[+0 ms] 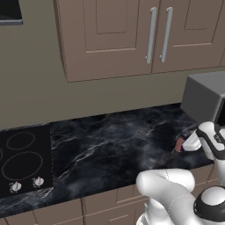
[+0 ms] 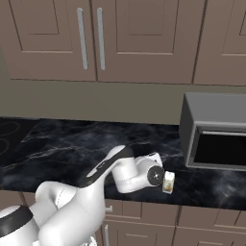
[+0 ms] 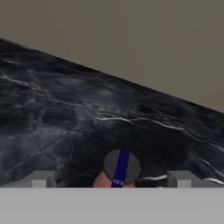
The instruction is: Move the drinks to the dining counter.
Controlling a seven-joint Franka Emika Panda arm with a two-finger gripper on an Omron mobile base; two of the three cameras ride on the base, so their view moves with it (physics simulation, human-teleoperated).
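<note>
1. While the white arm is reaching low over the black marble worktop (image 1: 110, 140), the polished slab is showing thin white veins across a glossy dark surface.
2. Flat brown wall cabinets (image 2: 120, 38) with slim metal bar handles are hanging above and behind the gripper, over a plain beige wall.
3. A boxy grey toaster oven (image 2: 214, 132) with a dark glass door is sitting on the worktop just beyond the gripper, toward the robot's right.
4. A black glass cooktop (image 1: 24, 160) with ring markings and two small knobs is lying well apart from the gripper, far to the robot's left.
5. The gripper (image 3: 113, 179) is standing spread wide, its two grey fingertips (image 3: 41, 178) flanking the small can (image 3: 121, 168) without gripping it.
6. The can, round with a grey end crossed by a blue stripe and a reddish rim, is resting between the fingers, near the worktop's front edge.
7. A small cream-white carton (image 2: 168, 182), blocky in shape, is standing just beside the wrist in the right base view.
</note>
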